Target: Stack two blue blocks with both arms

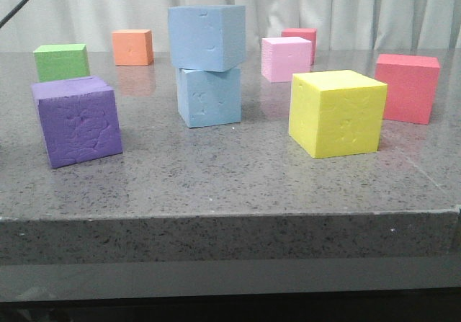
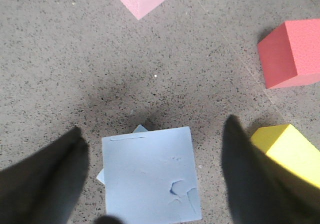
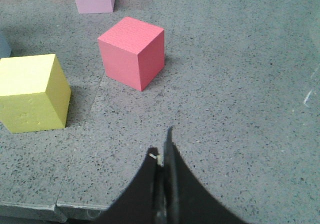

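Note:
The two blue blocks stand stacked at the middle of the table. The upper blue block (image 1: 207, 37) rests on the lower blue block (image 1: 209, 97), turned slightly against it. In the left wrist view the upper block (image 2: 150, 174) covers the lower one, of which only a corner (image 2: 140, 129) peeks out. My left gripper (image 2: 152, 126) is open above the stack, with its fingers (image 2: 55, 169) wide on either side and clear of the block. My right gripper (image 3: 162, 141) is shut and empty over bare table near the front edge. Neither gripper shows in the front view.
A yellow cube (image 1: 337, 113) stands right of the stack and a purple cube (image 1: 76, 120) left of it. Green (image 1: 62, 61), orange (image 1: 133, 47), pale pink (image 1: 286, 58) and red (image 1: 408, 87) cubes stand further back. The table's front edge (image 1: 230, 214) is near.

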`<state>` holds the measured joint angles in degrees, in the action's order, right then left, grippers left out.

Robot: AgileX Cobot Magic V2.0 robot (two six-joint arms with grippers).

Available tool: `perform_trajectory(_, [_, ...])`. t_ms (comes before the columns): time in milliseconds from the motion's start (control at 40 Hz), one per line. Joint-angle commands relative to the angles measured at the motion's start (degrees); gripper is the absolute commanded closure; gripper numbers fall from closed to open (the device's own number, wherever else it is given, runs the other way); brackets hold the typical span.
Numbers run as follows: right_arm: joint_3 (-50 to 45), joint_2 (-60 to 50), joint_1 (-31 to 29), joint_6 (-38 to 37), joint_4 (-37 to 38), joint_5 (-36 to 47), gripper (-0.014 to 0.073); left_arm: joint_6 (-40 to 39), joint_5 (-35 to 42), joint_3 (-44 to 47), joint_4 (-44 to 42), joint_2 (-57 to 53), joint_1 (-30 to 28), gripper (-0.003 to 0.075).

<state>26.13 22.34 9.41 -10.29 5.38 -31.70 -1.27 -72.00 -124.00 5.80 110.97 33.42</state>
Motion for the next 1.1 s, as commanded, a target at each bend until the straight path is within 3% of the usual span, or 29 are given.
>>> perform_trajectory(0, [1.4,0.2,-0.3,0.5,1.0,4.3,0.066,-0.4,1.4,-2.2,0.1,-3.2,0.4,0.0418])
perform_trajectory(200, [1.4,0.2,-0.3,0.5,1.0,4.3,0.066,-0.4,-1.0,-2.5,-1.2,-3.5,0.4,0.0734])
perform_trajectory(425, [1.4,0.2,-0.3,0.5,1.0,4.3,0.066,-0.4,-1.0,-2.5,-1.8,-6.3,0.4,0.0741])
perform_trajectory(626, [1.4,0.2,-0.3,0.5,1.0,4.3,0.066,-0.1,-1.0,0.1,-7.6,-10.4,0.4,0.0741])
perform_trajectory(876, [1.4,0.2,-0.3,0.5,1.0,4.3,0.066,0.1,0.9,11.8,-7.9,-18.4,0.4,0.0741])
perform_trajectory(1076, [1.4,0.2,-0.3,0.5,1.0,4.3,0.066,0.1,10.6,25.5,-7.9,-27.6,0.4,0.0741])
